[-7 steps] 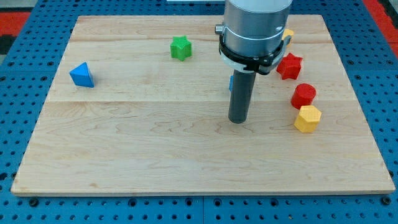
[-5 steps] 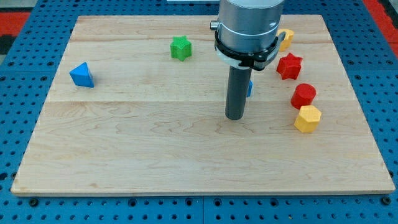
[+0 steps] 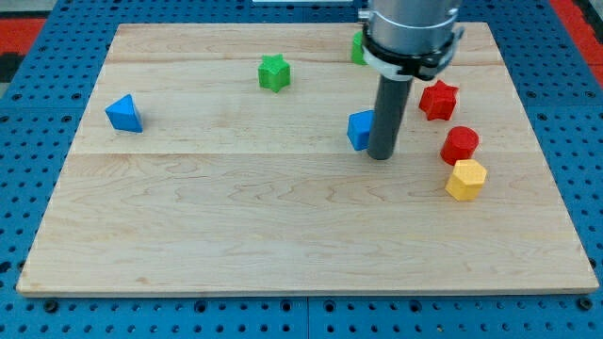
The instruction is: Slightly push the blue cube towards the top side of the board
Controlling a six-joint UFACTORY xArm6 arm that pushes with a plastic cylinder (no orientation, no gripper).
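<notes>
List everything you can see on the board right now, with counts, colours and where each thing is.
blue cube: 1, blue, centre-right, partly hidden by the rod on its right
blue triangle: 1, blue, view's left
green star: 1, green, upper middle
green block: 1, green, view's top, mostly hidden behind the arm; shape cannot be told
red star: 1, red, right of the rod
red cylinder: 1, red, below the red star
yellow hexagon: 1, yellow, just below the red cylinder
board: 1, light wood, on a blue pegboard
my tip: 1, dark, at the blue cube's lower right
</notes>
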